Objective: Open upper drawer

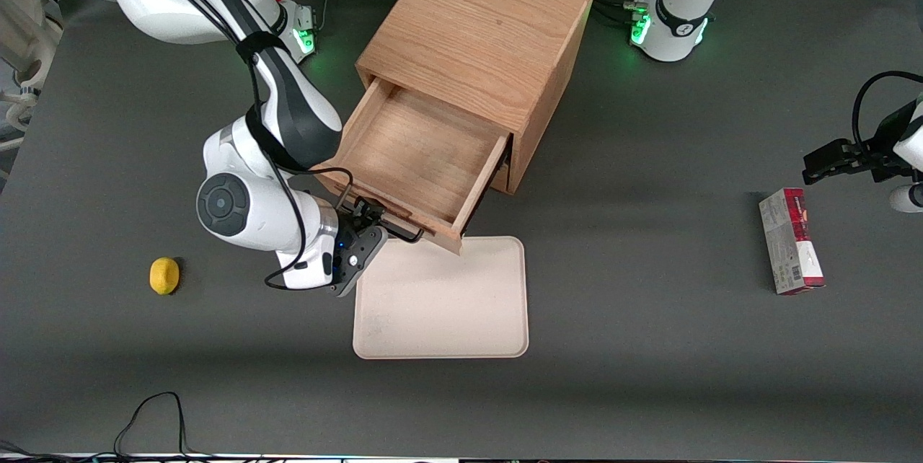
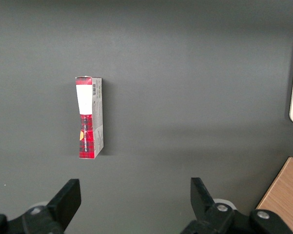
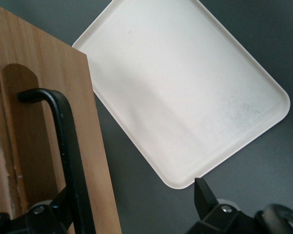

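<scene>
The upper drawer [image 1: 425,153] of the wooden cabinet [image 1: 476,30] stands pulled far out, and its bare inside shows. Its black wire handle [image 1: 402,234] is on the drawer front, at the end nearest the front camera. My right gripper [image 1: 373,221] is at that handle and is open. In the right wrist view the handle bar [image 3: 68,141] crosses the light-oak drawer front [image 3: 39,63] and lies close against one finger [image 3: 62,204]. The other finger [image 3: 201,192] stands well apart from it over the table. The gripper [image 3: 132,197] holds nothing.
A cream tray [image 1: 443,297] [image 3: 185,87] lies on the table just in front of the open drawer, its edge under the drawer's corner. A yellow lemon [image 1: 164,275] sits toward the working arm's end. A red and white box [image 1: 791,241] [image 2: 90,117] lies toward the parked arm's end.
</scene>
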